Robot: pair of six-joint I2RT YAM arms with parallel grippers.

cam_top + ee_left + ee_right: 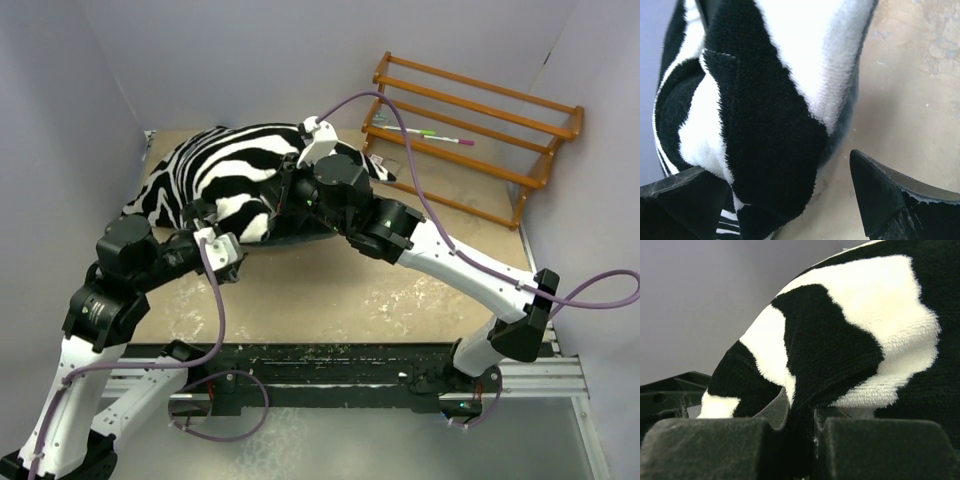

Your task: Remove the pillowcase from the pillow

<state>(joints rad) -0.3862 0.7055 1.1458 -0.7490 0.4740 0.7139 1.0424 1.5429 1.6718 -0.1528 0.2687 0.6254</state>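
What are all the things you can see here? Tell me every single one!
pillowcase: one, black-and-white zebra stripes, bulging, far left of centre
pillow: hidden, no white cushion shows
table: one, tan, worn top
rack: one, orange-brown wood, far right
pens: two, green and pink, lying on the rack
cables: two, purple, one along each arm
left gripper: one, black, open, at the pillowcase's edge
right gripper: one, black, shut on a pillowcase fold

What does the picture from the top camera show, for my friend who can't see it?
A plump black-and-white zebra-striped plush pillowcase lies at the far left of a tan table, with the robot's black-and-white left arm and right arm reaching onto it from the near edge. An orange wooden rack stands at the far right.
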